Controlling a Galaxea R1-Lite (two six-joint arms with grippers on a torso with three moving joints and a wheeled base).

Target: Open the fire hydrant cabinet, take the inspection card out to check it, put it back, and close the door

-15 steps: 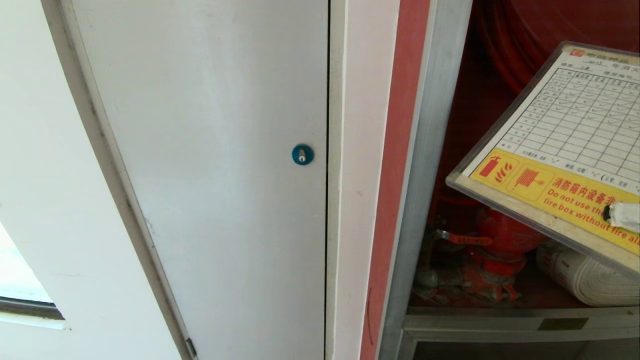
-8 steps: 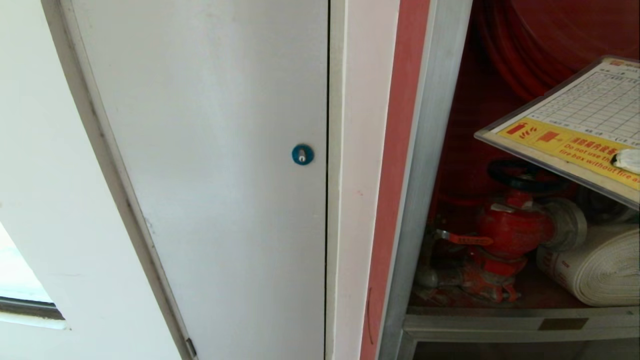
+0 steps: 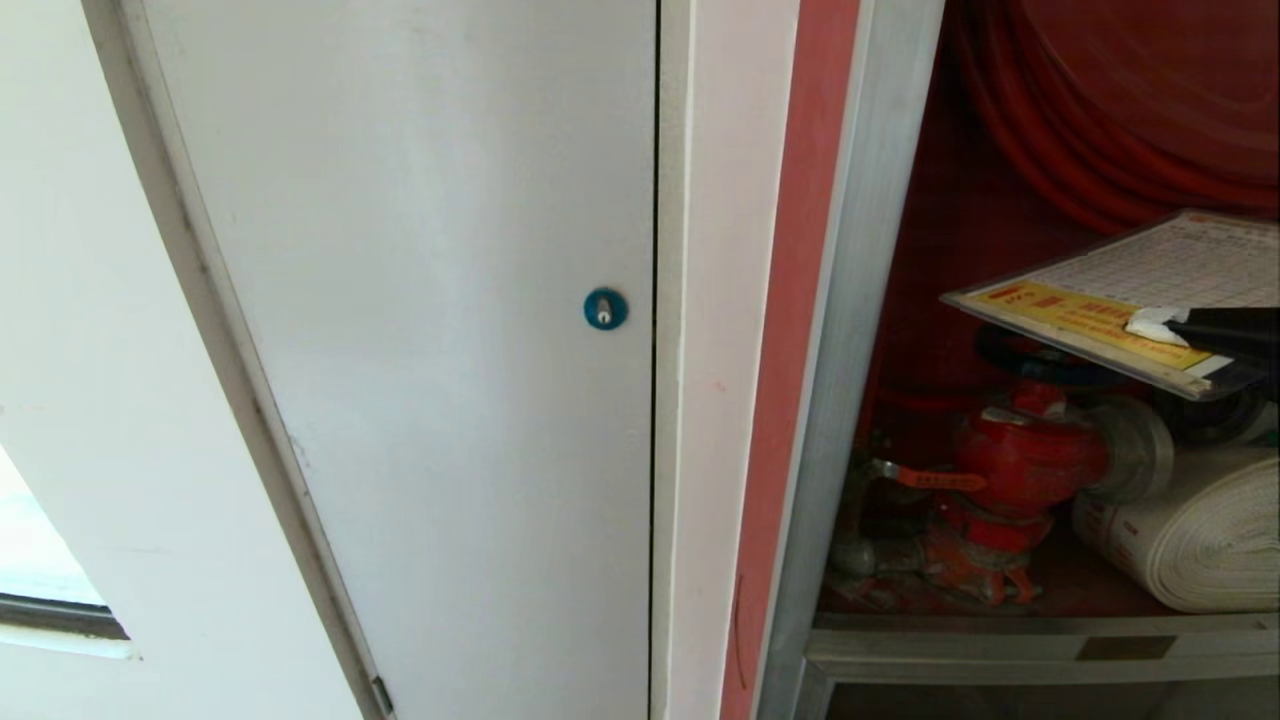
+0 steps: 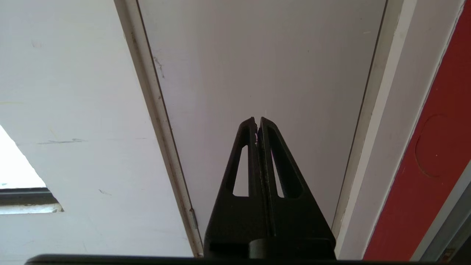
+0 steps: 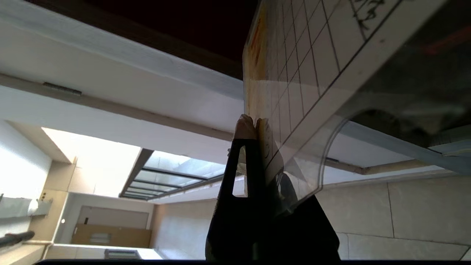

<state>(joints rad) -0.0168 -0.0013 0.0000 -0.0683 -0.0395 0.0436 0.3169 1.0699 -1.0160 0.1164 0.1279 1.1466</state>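
My right gripper (image 3: 1160,322) is clamped tight on the inspection card (image 3: 1120,285), nearly flat inside the open fire hydrant cabinet (image 3: 870,300), above the red valve (image 3: 1020,460). My left gripper (image 4: 258,123) is pressed closed, empty.

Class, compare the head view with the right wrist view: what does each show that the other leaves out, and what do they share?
Only the head view shows the fire hydrant cabinet with its red interior, the red valve, the white rolled hose, the red hose reel, and the grey-white panel door with a blue round lock.

Only the right wrist view shows a corridor with a window, a far door and a tiled floor.

Both show the right gripper shut on the inspection card, held near its edge.
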